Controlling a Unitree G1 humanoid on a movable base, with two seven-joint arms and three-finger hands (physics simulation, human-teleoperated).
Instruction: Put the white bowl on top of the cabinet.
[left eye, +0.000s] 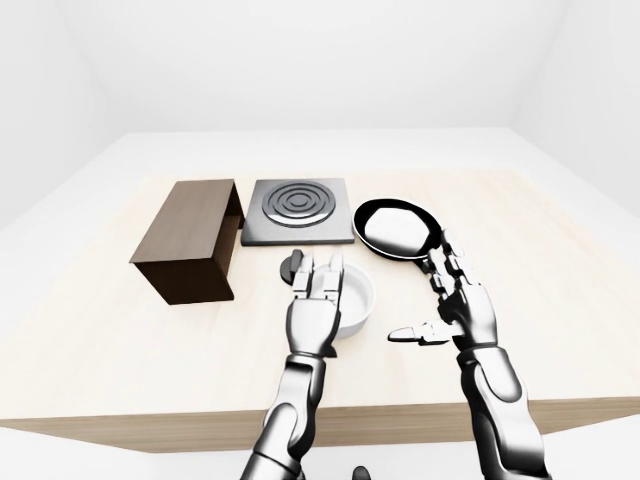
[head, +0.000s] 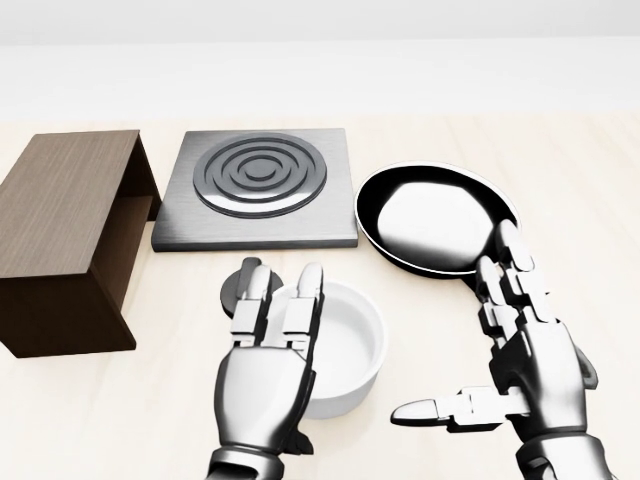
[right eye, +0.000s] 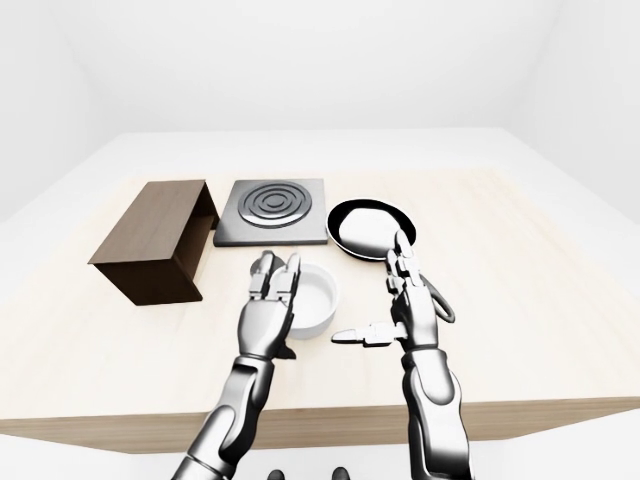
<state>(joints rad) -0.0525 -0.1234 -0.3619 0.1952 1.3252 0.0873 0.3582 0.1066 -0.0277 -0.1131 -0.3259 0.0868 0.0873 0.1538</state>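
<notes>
Reaching with left hand (head: 265, 375), fingers spread over white bowl (head: 345, 345) rim, ungripped; we expect a grasp and lift onto cabinet; right hand (head: 525, 360) open.

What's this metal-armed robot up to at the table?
It is reaching for a white bowl, meant to go on top of the brown cabinet. Its left hand stands open at the bowl's near left rim; the right hand hovers open beside it. Nothing is lifted yet.
</notes>
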